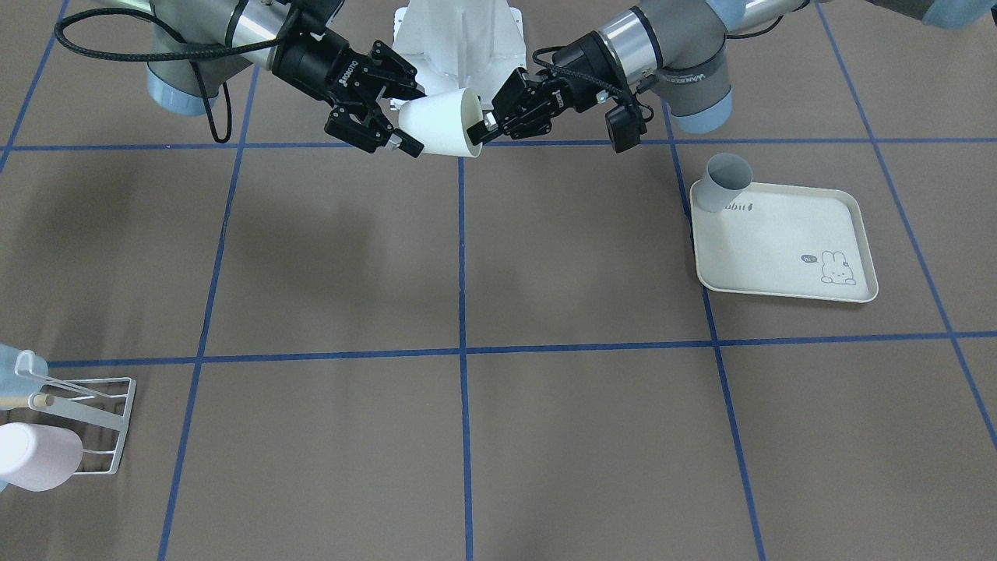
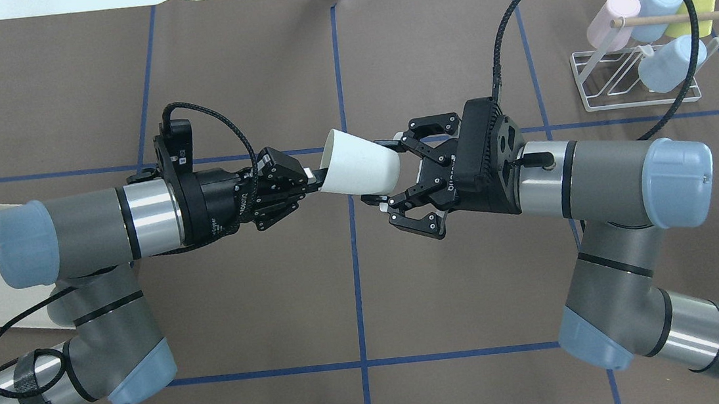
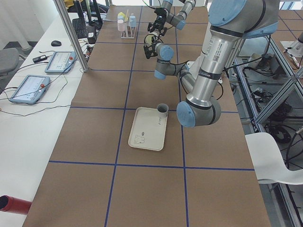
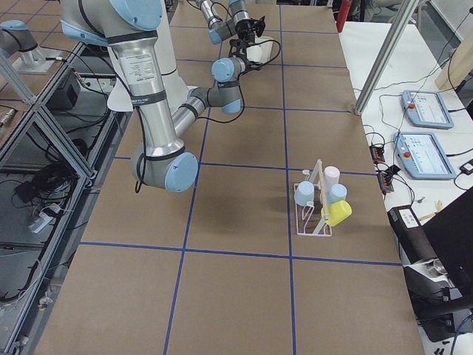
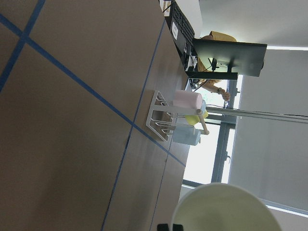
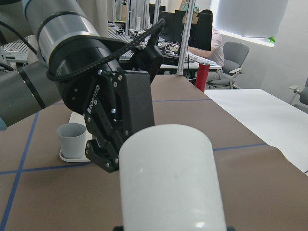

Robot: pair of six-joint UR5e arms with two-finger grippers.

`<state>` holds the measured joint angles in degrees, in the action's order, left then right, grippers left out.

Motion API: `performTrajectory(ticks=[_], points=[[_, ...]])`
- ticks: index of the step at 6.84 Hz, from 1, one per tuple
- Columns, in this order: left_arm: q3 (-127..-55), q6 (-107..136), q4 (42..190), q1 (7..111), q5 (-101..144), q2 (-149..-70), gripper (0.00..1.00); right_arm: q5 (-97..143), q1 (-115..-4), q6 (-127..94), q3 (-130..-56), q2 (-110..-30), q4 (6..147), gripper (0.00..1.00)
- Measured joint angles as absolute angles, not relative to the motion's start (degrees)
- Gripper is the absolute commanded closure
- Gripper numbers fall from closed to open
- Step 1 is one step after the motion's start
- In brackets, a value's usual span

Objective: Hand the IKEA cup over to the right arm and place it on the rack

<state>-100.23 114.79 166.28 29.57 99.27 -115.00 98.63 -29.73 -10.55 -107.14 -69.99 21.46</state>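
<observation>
IKEA cup (image 2: pixel 359 169), white, hangs on its side in the air over the table (image 2: pixel 240 55), well apart from the rack (image 2: pixel 625 79) and to the robot's left of it. The left gripper (image 2: pixel 316 181) is pinched narrow on the cup's rim, at the end away from the rack. The right gripper (image 2: pixel 391 172), on the rack's side, is spread wide, with its fingers straddling the cup's closed end. The rack carries four pastel cups (image 2: pixel 673 63)
</observation>
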Motion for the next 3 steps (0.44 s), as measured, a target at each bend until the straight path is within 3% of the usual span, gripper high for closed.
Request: performTrajectory(ticks=[1, 2, 3], points=[[-100.2, 114.0, 166.3, 29.6, 99.3, -115.0, 0.79, 98.6, -29.8, -10.5, -107.1, -70.0, 21.5, 0.86], [-100.4, 111.9, 166.3, 29.7, 99.5, -115.0, 0.14, 98.5, -29.8, -10.5, -107.1, -70.1, 21.5, 0.86], [-100.5, 109.9, 166.4, 29.8, 99.6, -115.0, 0.00, 98.4, -29.9, -10.6, -107.1, -70.1, 21.5, 0.87]])
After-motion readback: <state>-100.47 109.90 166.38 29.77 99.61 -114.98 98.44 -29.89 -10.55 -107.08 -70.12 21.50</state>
